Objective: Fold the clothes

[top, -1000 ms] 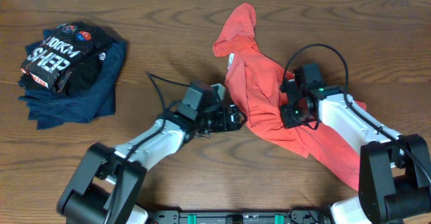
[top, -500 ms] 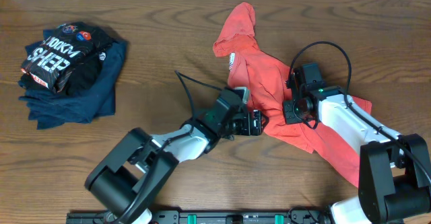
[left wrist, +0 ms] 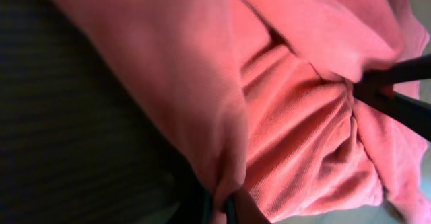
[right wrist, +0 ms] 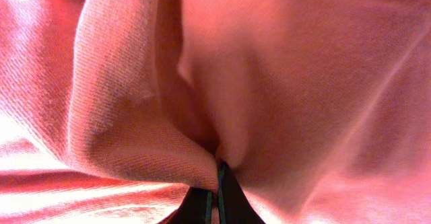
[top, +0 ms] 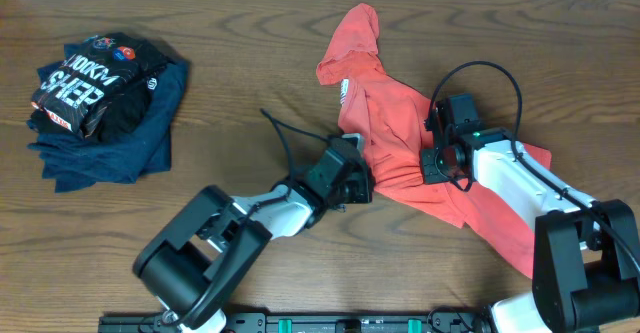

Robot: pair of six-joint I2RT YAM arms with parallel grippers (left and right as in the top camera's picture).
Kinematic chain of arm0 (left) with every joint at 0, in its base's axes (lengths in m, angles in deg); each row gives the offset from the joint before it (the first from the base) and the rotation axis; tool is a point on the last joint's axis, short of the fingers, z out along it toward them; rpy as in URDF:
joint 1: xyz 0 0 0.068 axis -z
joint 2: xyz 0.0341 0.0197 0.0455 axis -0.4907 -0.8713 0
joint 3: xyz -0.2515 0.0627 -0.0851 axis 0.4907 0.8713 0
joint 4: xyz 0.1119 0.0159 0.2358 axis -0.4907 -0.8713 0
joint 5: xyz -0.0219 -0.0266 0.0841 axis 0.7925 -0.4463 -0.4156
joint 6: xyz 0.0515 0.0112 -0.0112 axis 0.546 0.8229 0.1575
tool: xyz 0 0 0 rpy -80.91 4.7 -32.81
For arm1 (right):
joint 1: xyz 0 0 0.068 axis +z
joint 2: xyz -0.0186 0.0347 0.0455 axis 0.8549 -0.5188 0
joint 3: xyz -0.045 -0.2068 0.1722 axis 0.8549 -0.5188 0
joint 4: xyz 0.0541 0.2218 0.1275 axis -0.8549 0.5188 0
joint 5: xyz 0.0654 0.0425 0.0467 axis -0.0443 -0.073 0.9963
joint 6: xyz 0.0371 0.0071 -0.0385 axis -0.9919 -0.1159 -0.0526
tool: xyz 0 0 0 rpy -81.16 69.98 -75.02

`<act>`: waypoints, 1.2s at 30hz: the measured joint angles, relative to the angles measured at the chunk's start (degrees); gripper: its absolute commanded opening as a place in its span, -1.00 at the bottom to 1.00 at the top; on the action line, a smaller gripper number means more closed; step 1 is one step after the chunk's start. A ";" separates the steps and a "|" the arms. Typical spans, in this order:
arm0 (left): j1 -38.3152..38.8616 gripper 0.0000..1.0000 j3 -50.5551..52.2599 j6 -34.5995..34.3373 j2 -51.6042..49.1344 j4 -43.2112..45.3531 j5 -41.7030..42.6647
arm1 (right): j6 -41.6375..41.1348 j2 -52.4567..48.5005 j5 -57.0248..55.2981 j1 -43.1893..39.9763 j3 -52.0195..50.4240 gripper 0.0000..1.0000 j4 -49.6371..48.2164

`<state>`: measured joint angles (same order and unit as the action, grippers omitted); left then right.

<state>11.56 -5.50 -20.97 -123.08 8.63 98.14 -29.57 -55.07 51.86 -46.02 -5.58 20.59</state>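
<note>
The coral-red T-shirt (top: 395, 138) is showing one plain, unpatterned colour against the dark brown wood-grain table (top: 250, 53), and its small white tag (top: 343, 90) is carrying what may be dark print, too small to read. At the far left a black shirt (top: 80, 83) is displaying white block lettering and a red-and-blue badge over navy blue garments (top: 125, 148). The left arm (top: 270, 208) and right arm (top: 510, 173) are showing black joints and pale grey links, the right one glowing with a tiny green light.

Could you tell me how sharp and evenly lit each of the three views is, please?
Overhead: sharp, evenly lit, soft shadows on the table. Left wrist: shirt slightly blurred, left side dark. Right wrist: fabric fills the frame, washed out at the left edge.
</note>
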 measured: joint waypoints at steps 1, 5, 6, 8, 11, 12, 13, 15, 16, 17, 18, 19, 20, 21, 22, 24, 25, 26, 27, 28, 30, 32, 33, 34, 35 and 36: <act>-0.92 -0.88 -0.20 -0.22 0.92 -2.51 0.02 | 0.00 0.31 -0.17 -0.35 0.17 -0.98 0.00; -6.51 -0.88 -0.02 -0.09 5.66 -13.00 -0.63 | 0.02 2.08 -0.96 -4.39 2.75 -0.98 0.00; -8.41 -0.88 0.11 0.46 7.45 -15.37 -1.38 | 0.02 2.56 -1.01 -6.08 3.87 -0.98 -0.15; -11.21 -0.88 0.20 1.38 10.56 -18.18 -2.64 | 0.09 3.15 -0.85 -9.29 5.33 -0.98 -1.73; -14.47 -0.88 0.11 3.34 16.61 -19.63 -3.10 | 0.63 3.30 1.79 -13.22 5.86 -0.74 -6.08; -15.17 -0.88 0.02 3.85 18.82 -20.33 -3.61 | 0.94 3.28 1.36 -14.21 5.84 -0.70 -8.09; -15.96 -0.88 0.02 4.11 20.37 -21.27 -4.33 | 1.29 3.28 0.66 -15.63 5.88 -0.69 -10.45; -17.51 -0.88 0.02 4.96 22.29 -22.36 -5.66 | 1.90 3.30 -0.76 -18.69 6.58 -0.67 -13.11; -17.99 -0.88 0.02 5.29 22.73 -22.75 -6.27 | 2.08 3.28 -1.33 -20.20 7.23 -0.59 -12.81; -18.25 -0.80 0.02 5.70 22.97 -23.30 -6.71 | 2.05 3.30 -1.70 -20.83 7.61 -0.50 -12.37; -18.25 -0.51 0.02 6.45 22.97 -24.09 -6.97 | 2.29 3.30 -1.64 -21.29 8.46 -0.45 -10.62; -18.23 -0.19 0.04 7.34 22.95 -24.83 -7.19 | 2.47 3.30 -1.44 -21.31 8.98 -0.45 -8.90; -18.21 -0.03 0.09 8.00 22.93 -25.59 -7.63 | 2.67 3.30 -0.37 -21.16 9.81 -0.45 -6.10; -18.23 0.06 0.09 8.31 22.93 -26.45 -8.22 | 2.73 3.32 0.98 -20.85 10.27 -0.45 -3.67; -18.25 0.20 0.09 8.68 22.93 -27.10 -8.85 | 3.02 3.39 3.17 -20.50 10.69 -0.46 -0.22; -18.27 0.26 0.09 9.25 22.93 -27.96 -10.10 | 3.89 3.43 7.26 -19.43 10.97 -0.42 5.97; -18.27 0.27 0.09 9.44 22.93 -28.20 -10.82 | 4.15 3.43 9.14 -18.60 10.91 -0.38 8.79; -18.25 0.28 0.09 9.57 22.93 -28.59 -11.08 | 4.48 3.43 10.97 -17.40 10.86 -0.35 11.45; -18.25 0.29 0.09 9.66 22.93 -29.09 -11.30 | 5.03 3.43 12.35 -15.82 10.67 -0.29 14.05; -18.27 0.29 0.09 9.66 22.93 -29.66 -11.19 | 5.14 3.48 13.29 -14.47 10.36 -0.24 15.37; -18.27 0.31 0.09 9.62 22.93 -31.50 -10.14 | 5.20 3.56 13.42 -10.86 9.05 -0.10 17.05; -18.25 0.31 0.09 9.33 22.93 -33.40 -8.44 | 4.66 3.56 12.66 -7.87 7.17 0.02 17.79; -18.23 0.32 0.09 9.14 22.93 -34.60 -7.54 | 4.50 3.56 12.07 -6.71 6.05 0.06 17.77; -18.18 0.32 0.11 8.61 22.93 -35.82 -6.84 | 4.20 3.56 11.65 -5.97 4.90 0.07 17.70; -18.12 0.34 0.13 8.15 22.93 -36.57 -6.40 | 3.96 3.56 11.17 -5.62 3.89 0.09 17.46; -17.97 0.36 0.13 7.82 22.93 -37.18 -6.03 | 3.76 3.56 10.75 -5.35 2.71 0.11 17.03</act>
<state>-6.40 -5.37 -13.15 -100.15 -28.55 92.11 -25.81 -51.50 62.61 -51.37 -2.87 37.62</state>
